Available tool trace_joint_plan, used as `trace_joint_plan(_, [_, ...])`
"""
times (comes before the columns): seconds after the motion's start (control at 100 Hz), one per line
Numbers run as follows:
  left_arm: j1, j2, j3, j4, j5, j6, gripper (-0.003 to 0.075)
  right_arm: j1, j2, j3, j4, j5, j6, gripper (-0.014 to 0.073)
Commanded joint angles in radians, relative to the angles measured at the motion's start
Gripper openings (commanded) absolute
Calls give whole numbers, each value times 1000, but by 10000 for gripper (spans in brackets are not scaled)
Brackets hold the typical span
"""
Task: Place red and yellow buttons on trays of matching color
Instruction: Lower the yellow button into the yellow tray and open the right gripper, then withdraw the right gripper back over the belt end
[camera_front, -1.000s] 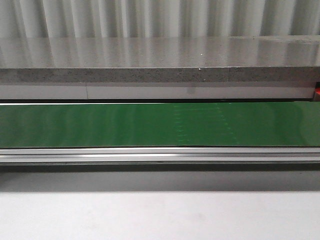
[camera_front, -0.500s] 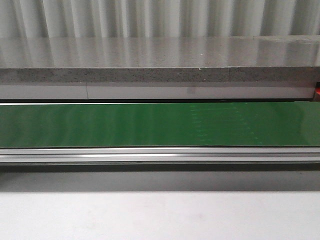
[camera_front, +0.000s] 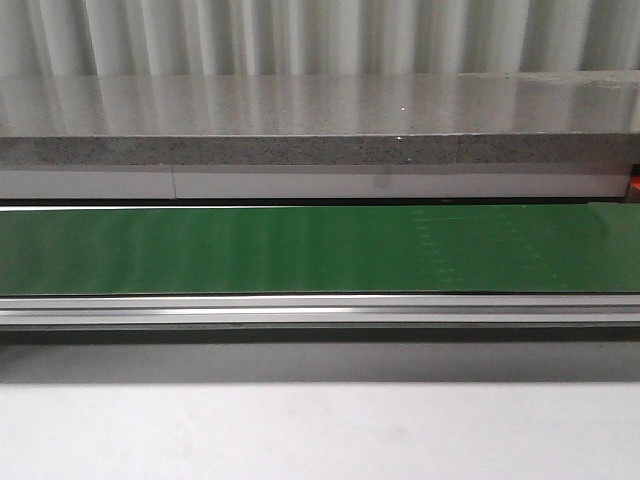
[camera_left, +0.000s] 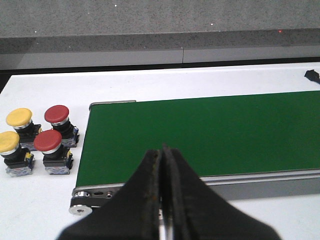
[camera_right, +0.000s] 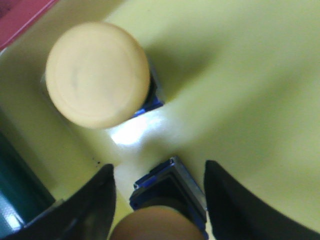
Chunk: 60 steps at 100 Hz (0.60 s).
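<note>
Yellow tray (camera_right: 260, 75) floor: two yellow buttons (camera_right: 97, 75), round caps; right gripper (camera_right: 157, 200) apart; left gripper (camera_left: 162, 165) together.

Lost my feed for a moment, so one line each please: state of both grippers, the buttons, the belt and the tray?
left gripper: shut, empty, over the belt's near edge.
right gripper: open, straddling a yellow button.
yellow tray: holds another yellow button, upright.
green belt: nothing on it.
red buttons: upright beside the belt's end.
yellow buttons: upright beside them.
</note>
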Motion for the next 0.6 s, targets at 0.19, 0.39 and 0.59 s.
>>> trace_joint_plan(0.19, [-7, 7, -26, -11, -80, -2, -20, -4, -73, -59, 24, 31, -6, 563])
trace_joint_plan(0.39, [-7, 7, -26, -11, -80, -2, -20, 5, -193, -71, 34, 52, -6, 563])
trace_joint_plan(0.59, [-7, 7, -26, -11, -80, -2, -20, 124, -347, -71, 58, 43, -12, 563])
